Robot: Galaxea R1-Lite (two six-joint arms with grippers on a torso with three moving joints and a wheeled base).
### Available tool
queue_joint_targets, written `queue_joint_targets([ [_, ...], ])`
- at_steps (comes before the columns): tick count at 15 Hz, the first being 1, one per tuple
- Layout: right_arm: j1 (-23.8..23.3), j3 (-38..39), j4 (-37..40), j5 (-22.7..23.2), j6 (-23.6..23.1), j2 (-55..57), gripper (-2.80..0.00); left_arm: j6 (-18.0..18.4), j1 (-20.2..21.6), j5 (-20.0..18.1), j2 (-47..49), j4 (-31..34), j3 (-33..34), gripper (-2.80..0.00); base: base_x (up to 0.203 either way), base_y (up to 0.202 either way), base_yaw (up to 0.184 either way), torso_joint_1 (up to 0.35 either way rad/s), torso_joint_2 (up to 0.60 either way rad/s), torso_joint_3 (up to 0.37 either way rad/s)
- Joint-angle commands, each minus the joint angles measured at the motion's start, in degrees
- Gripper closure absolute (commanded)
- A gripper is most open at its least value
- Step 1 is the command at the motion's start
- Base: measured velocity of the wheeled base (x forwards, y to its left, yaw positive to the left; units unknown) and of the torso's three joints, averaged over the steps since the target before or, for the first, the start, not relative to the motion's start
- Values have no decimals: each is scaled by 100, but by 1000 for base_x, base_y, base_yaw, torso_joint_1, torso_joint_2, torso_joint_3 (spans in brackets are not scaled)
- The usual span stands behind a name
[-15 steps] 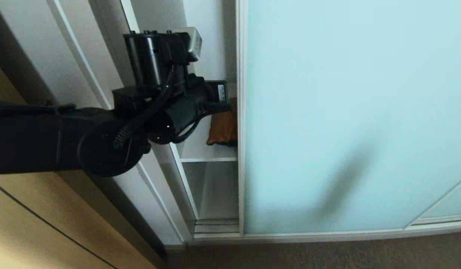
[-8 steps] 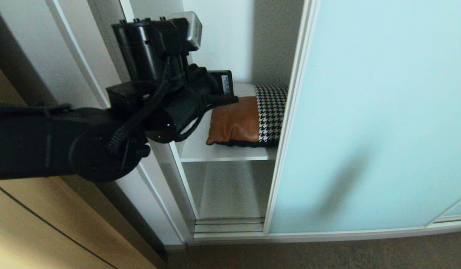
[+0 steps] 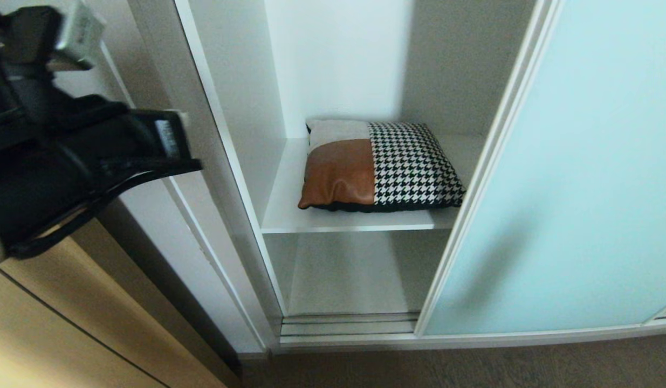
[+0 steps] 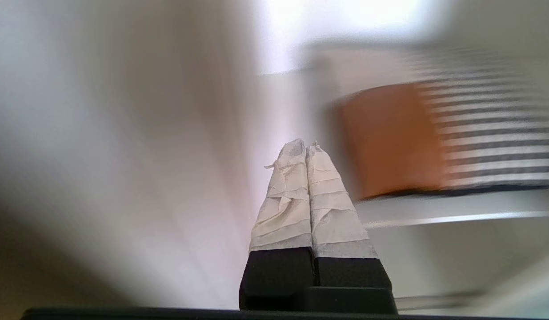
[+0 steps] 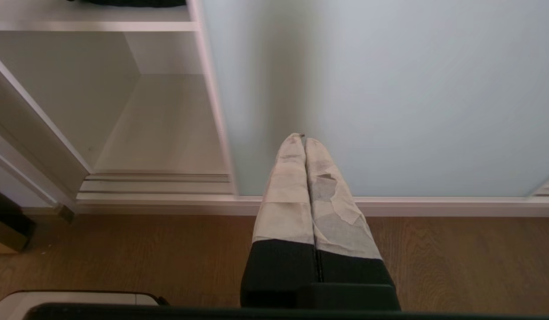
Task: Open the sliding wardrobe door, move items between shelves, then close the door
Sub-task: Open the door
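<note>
Cushion first: a square one with a tan-brown leather patch, a pale grey patch behind it and black-and-white houndstooth over the other half, on black backing, lying flat on a white shelf. Its leather corner sits close to the shelf's front edge, and a bare strip of board runs along the shelf's left edge beside it. Beneath that shelf a lower white compartment runs down to the door tracks at the wardrobe's base. The frosted pale aqua sliding wardrobe door, in its slim white frame, stands slid to the right, so the cushion shows in full through the opening. White panelling flanks the wardrobe's left side, with tan wood next to it and brown wood-grain floor in front. The left gripper hangs in front of the white panelling, left of the cushion, its taped fingers pressed together on nothing. The right gripper sits low before the glass door, fingers likewise pressed together and empty.
</note>
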Motion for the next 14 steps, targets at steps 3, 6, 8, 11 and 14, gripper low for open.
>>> queue_joint_targets([
  [3, 0, 5, -2, -2, -3, 7, 0, 63, 1334, 109, -1799, 16, 1848, 0, 0, 0, 0, 0, 0, 0],
  [6, 0, 2, -2, -2, 0, 7, 0, 67, 1678, 235, -2793, 62, 2785, 0, 0, 0, 0, 0, 0, 0],
  [8, 0, 2, -2, -2, 2, 7, 0, 64, 1799, 243, -3493, 197, 3224, 0, 0, 0, 0, 0, 0, 0],
  [11, 0, 9, -2, -2, 2, 7, 0, -40, 1861, 223, -4458, 626, 3817, 0, 0, 0, 0, 0, 0, 0],
  [14, 0, 0, -2, -2, 2, 7, 0, -72, 1989, 212, -5367, 1254, 4350, 0, 0, 0, 0, 0, 0, 0],
])
